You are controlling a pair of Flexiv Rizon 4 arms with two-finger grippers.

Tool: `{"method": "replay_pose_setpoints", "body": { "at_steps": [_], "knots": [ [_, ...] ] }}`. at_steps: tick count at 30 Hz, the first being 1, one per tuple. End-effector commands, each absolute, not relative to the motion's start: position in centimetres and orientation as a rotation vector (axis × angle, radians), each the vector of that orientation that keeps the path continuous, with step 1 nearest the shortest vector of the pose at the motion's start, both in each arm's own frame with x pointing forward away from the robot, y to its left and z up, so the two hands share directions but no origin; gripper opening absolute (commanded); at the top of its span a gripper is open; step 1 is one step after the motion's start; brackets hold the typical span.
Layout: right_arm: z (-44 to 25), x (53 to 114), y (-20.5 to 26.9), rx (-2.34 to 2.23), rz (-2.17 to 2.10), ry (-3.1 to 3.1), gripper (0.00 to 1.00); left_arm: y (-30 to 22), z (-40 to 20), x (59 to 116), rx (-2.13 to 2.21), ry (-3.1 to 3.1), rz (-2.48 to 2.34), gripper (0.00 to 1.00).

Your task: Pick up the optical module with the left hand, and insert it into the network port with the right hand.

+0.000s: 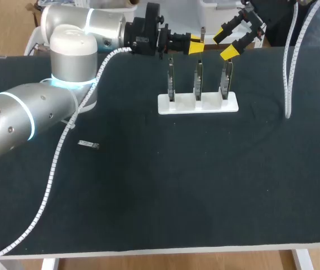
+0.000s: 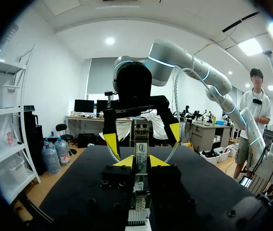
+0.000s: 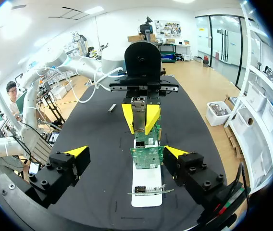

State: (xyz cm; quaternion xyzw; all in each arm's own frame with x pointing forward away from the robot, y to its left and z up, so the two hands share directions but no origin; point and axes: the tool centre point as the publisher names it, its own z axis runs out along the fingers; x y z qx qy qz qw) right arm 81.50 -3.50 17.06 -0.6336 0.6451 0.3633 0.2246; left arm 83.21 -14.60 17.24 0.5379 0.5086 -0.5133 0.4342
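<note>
Pick-up done — your left gripper [image 1: 195,46] clamps the optical module [image 2: 141,149] over the white stand [image 1: 198,104], toward the tabletop's far edge | right gripper [image 1: 226,42] wide open, empty (just beside) | remaining, as I judge it — handover, insertion.

The head camera sits high behind the near edge of the surface [image 1: 165,191], looking down and across to the white stand [image 1: 198,103] near the far edge. The left wrist camera rides close behind the left hand [image 2: 140,162], facing along the far edge past the optical module [image 2: 141,150] gripped there. The right wrist camera, just behind the spread right hand [image 3: 126,152], looks back the opposite way. All three views share the stand and both hands.
</note>
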Motion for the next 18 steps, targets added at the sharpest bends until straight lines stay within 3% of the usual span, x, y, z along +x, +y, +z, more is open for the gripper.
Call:
{"method": "replay_pose_setpoints", "body": {
  "at_steps": [1, 18],
  "knots": [
    [17.17, 82.35, -3.45, -1.913, 1.307, 1.707, 1.0, -14.49, 17.23, 82.92, 1.336, 1.268, -1.273, 0.0],
    [17.17, 82.35, -3.45, -1.913, 1.307, 1.707, 1.0, -14.43, 16.84, 82.62, 1.332, 1.273, -1.287, 0.0]
  ]
}}
